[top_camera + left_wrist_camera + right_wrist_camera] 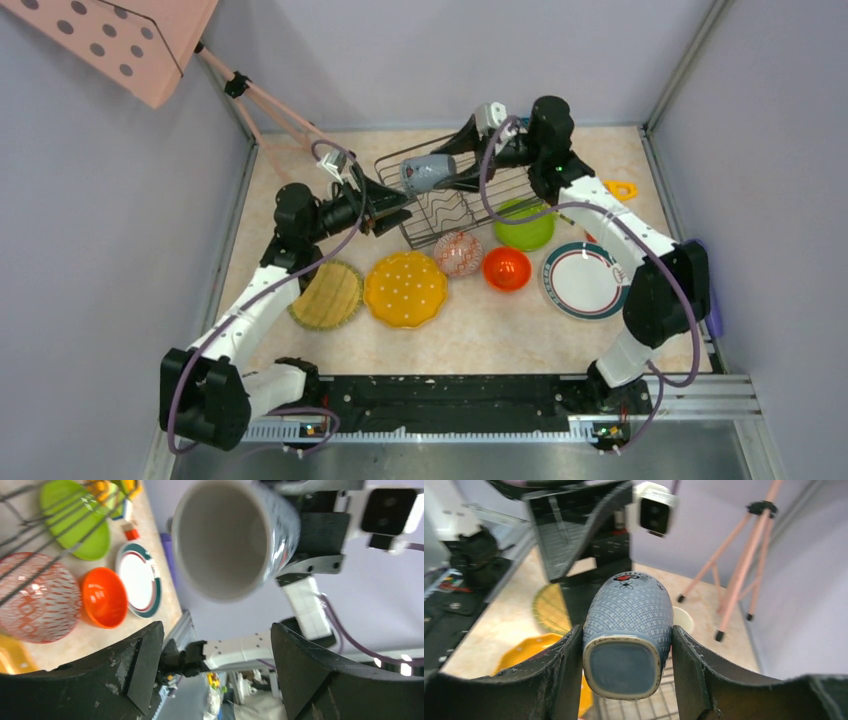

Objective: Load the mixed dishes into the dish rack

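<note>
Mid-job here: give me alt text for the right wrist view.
The right hand grips the grey mug sideways, its base toward the camera, above the dish rack wires. Two yellow scalloped plates lie on the table beyond.

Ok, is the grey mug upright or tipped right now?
Tipped: the grey mug lies sideways in the right gripper, clamped at its base end, empty mouth facing the left gripper, over the dish rack.

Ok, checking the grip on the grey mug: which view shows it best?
Right wrist view: the grey mug sits base-first between both fingers of the right hand, touching each. The left wrist view shows mostly its open mouth; the top view shows it small, over the dish rack.
</note>
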`<state>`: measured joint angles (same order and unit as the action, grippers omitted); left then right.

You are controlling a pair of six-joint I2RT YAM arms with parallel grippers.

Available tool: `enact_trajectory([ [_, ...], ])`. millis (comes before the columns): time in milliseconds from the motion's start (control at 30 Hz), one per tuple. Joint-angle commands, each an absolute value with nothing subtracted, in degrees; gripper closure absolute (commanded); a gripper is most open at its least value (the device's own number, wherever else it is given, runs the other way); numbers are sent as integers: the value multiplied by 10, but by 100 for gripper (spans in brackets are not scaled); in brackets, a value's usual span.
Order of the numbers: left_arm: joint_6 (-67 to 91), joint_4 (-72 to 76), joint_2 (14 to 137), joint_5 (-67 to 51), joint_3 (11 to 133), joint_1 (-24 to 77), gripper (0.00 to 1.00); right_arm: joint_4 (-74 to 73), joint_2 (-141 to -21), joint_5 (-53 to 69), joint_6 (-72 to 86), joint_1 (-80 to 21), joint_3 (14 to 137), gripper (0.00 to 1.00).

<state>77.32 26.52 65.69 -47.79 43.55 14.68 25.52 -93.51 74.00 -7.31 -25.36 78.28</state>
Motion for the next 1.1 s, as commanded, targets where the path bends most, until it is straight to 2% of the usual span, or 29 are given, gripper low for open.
enact_trajectory([
  [0, 598, 32, 619, -360, 479, 143, 16, -168, -981, 623, -387, -260, 922, 100],
  [200, 516, -76, 572, -220, 468, 141, 14, -421, -1080, 480, -560, -289, 1078, 100],
  [500, 457, -127, 473, -98, 413, 140, 12, -548, -1185, 408, -633, -332, 1200, 100],
  [700, 425, -126, 432, -101, 375, 140, 12, -591, -1240, 400, -653, -350, 1250, 100],
  [1067, 389, -112, 430, -131, 363, 140, 13, -623, -1289, 320, -700, -373, 1265, 100],
])
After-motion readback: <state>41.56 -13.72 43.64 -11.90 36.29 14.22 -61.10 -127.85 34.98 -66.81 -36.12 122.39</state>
